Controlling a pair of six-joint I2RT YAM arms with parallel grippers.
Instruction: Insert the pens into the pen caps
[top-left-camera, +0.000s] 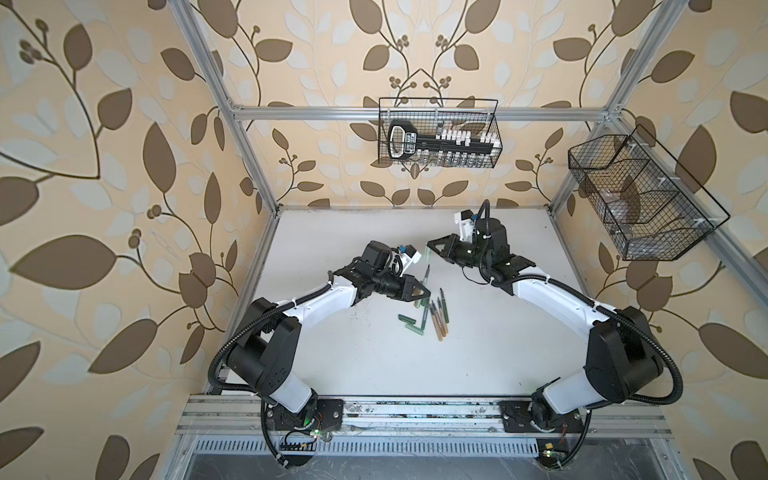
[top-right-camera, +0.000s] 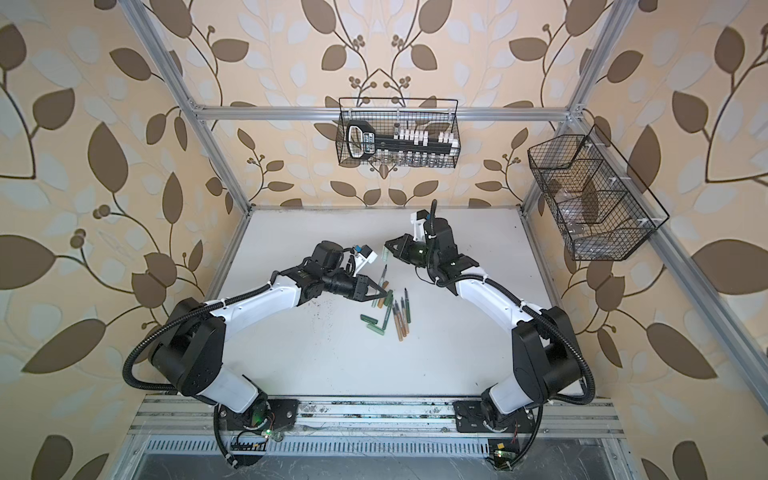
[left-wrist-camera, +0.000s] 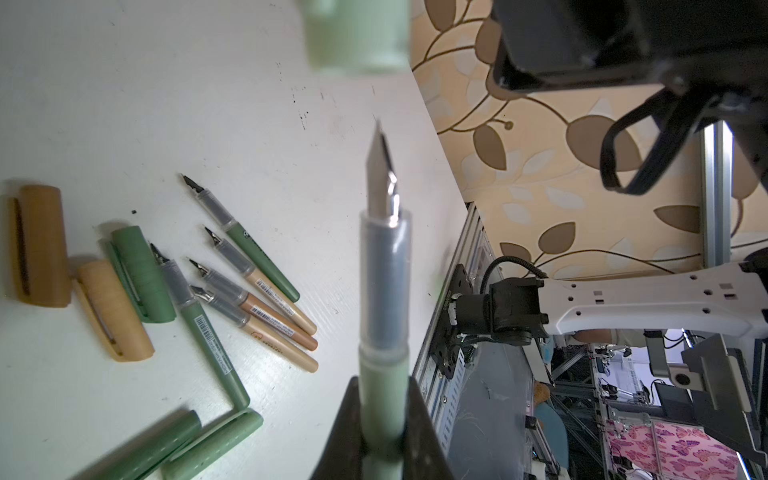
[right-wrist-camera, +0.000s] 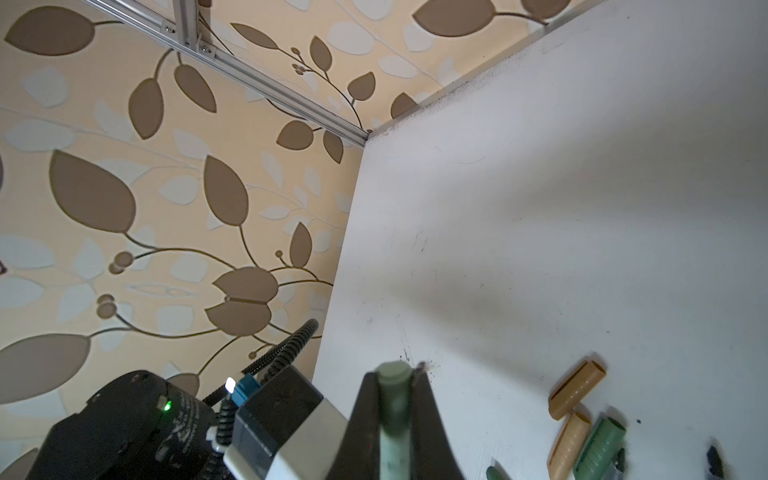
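My left hand (top-left-camera: 423, 294) was clamped on one pale green pen (left-wrist-camera: 384, 291), nib towards the single mint cap (right-wrist-camera: 392, 374) pinched in my right hand (right-wrist-camera: 395, 415). Five more pens (left-wrist-camera: 257, 307) and five caps (left-wrist-camera: 141, 274) lay clustered near the middle of the counter (top-left-camera: 353, 353).

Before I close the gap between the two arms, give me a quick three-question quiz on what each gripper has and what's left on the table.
1. True or false: the left gripper is shut on a tan pen.
2. What does the right gripper hold? A) a dark green cap B) a pale green cap C) nothing
3. How many uncapped pens lie loose on the table?
Key: 1 false, it grips a pale green pen. 2 B. 3 five.
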